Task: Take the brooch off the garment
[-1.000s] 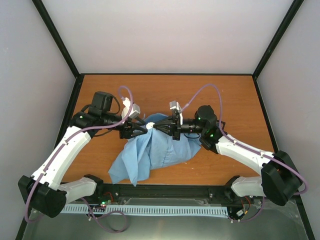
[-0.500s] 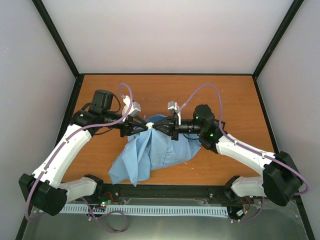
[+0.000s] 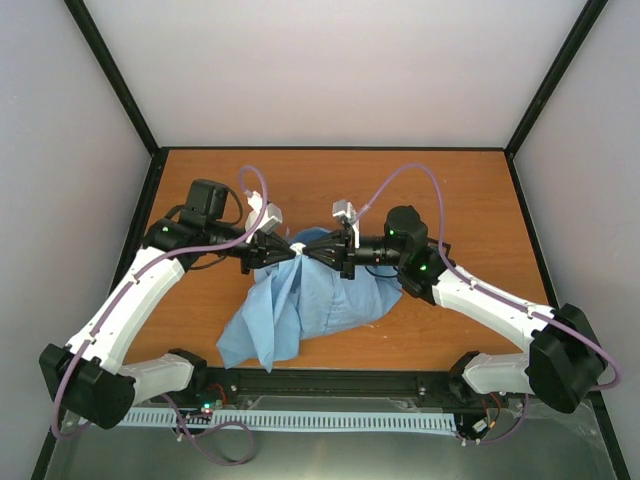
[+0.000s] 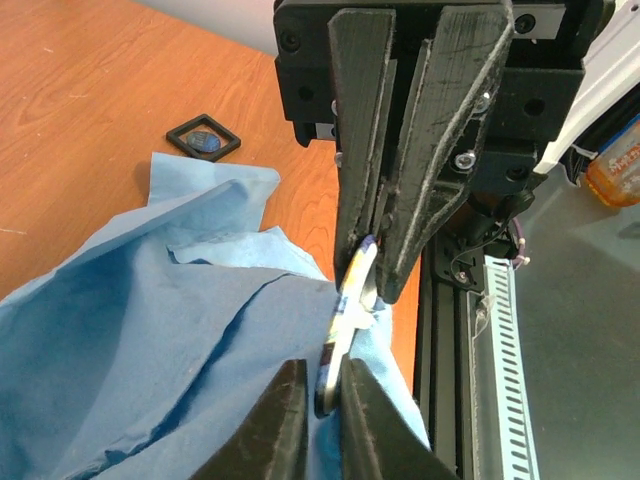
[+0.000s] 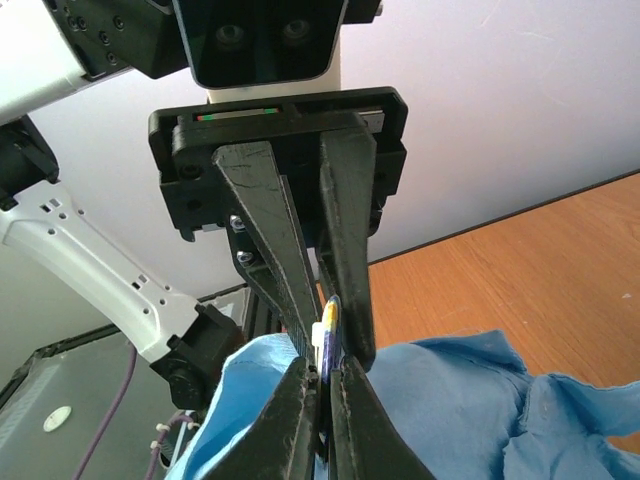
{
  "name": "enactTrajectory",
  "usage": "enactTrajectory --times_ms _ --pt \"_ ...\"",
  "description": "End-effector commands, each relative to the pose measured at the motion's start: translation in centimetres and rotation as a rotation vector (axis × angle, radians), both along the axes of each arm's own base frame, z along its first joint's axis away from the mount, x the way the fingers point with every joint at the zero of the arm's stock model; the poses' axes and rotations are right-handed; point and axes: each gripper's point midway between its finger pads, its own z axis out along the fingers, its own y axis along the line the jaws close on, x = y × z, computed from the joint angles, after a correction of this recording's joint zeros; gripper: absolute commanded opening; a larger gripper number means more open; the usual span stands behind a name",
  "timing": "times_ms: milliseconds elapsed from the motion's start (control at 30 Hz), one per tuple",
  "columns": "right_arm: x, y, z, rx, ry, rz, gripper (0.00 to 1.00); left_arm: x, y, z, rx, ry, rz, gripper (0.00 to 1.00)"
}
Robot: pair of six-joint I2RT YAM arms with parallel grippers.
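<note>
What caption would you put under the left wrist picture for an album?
Left pincer and right pincer pinch the edge-on brooch on the crumpled blue shirt.

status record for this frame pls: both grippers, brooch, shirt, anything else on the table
left gripper: closed on one edge of the small round white, yellow and blue brooch
right gripper: shut on the brooch's opposite edge
brooch: edge-on between both grippers, against the fabric; cannot tell if detached
garment: large light blue thin shirt, crumpled on the brown wooden table, gathered up toward the grippers
other: small black square frame flat on the table beyond the shirt
</note>
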Motion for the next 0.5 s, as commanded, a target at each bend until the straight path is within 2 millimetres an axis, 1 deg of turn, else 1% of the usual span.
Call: enactTrajectory --times_ms 0,67,267,333,367,400,467 --pt "-0.7 0.1 2.8 0.05 -0.074 0.011 0.03 0.1 -0.3 1.3 -0.015 -0.021 -0.011 0.08" --pt "-0.5 0.0 2.7 0.047 -0.077 -0.001 0.03 0.1 -0.3 1.6 -0.016 -0.019 -0.012 0.01" --pt "-0.2 -0.3 2.7 0.039 -0.087 -0.029 0.03 -0.3 -0.3 2.2 -0.025 -0.019 -0.019 0.02" --pt "-0.2 -0.3 2.8 0.045 -0.083 -0.027 0.03 -0.4 -0.3 2.4 -0.032 -0.022 -0.023 0.01" --pt "-0.2 -0.3 2.8 0.046 -0.077 -0.03 0.05 -0.4 -0.3 2.6 -0.036 -0.021 -0.024 0.01" --pt "-0.1 -0.2 2.8 0.049 -0.069 -0.032 0.12 -0.4 -0.4 2.7 -0.04 -0.018 -0.023 0.01" --pt "0.0 -0.3 3.1 0.059 -0.05 -0.038 0.31 -0.1 -0.5 3.2 -0.05 -0.007 -0.016 0.01"
